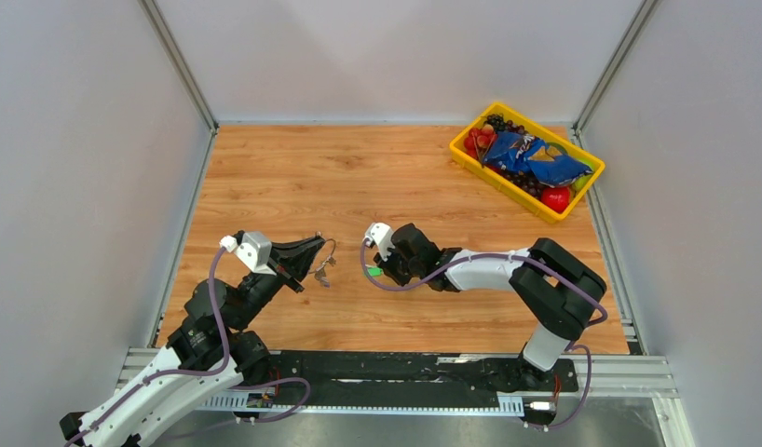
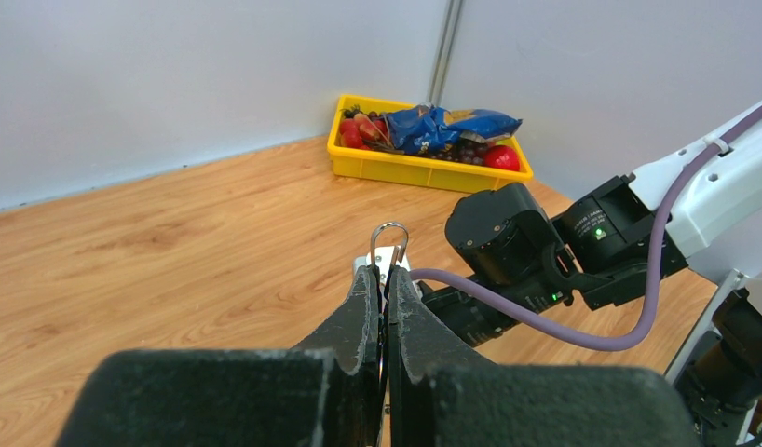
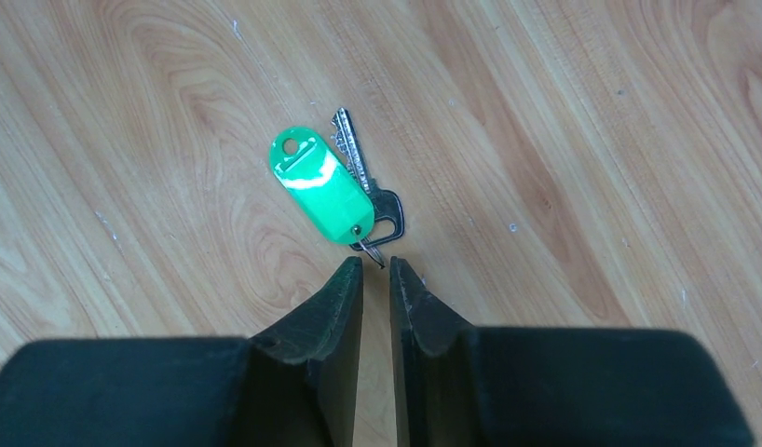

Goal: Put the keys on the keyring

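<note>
A key with a bright green tag [image 3: 319, 196] lies flat on the wooden table, its metal blade [image 3: 351, 149] beside the tag; from above the tag shows as a green speck [image 1: 374, 272]. My right gripper [image 3: 375, 265] is at the key's small ring, jaws slightly open with the ring's end between them. My left gripper [image 2: 388, 272] is shut on the keyring [image 2: 389, 238], whose metal loop sticks out past the fingertips. In the top view the keyring [image 1: 330, 249] is held above the table, left of the right gripper [image 1: 377, 271], with something small and dark [image 1: 321, 274] hanging under it.
A yellow tray [image 1: 470, 160] of fruit and a blue snack bag stands at the back right corner, also seen as the yellow tray [image 2: 396, 168] in the left wrist view. White walls enclose the table on three sides.
</note>
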`<control>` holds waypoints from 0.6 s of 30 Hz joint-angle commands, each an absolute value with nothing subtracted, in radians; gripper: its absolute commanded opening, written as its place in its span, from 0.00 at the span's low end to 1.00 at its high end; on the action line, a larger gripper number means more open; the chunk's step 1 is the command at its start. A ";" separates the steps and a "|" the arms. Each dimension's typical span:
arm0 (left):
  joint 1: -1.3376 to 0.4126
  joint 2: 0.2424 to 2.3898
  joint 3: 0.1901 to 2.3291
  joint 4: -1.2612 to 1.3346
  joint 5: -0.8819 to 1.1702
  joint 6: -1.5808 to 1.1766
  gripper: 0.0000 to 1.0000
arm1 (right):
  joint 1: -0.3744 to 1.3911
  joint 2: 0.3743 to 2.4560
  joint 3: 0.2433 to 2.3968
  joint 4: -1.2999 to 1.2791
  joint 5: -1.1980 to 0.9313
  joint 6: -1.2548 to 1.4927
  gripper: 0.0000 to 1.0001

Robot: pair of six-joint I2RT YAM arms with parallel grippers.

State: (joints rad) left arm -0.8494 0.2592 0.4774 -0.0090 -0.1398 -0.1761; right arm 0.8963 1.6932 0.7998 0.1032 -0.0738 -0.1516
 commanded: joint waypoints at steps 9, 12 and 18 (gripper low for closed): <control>-0.847 0.263 0.479 0.037 -0.124 -0.184 0.00 | 0.908 1.711 0.843 0.104 -0.123 -0.169 0.18; -0.847 0.265 0.479 0.036 -0.122 -0.184 0.00 | 0.908 1.716 0.845 0.103 -0.127 -0.170 0.14; -0.847 0.262 0.480 0.032 -0.122 -0.184 0.00 | 0.910 1.719 0.848 0.095 -0.144 -0.165 0.00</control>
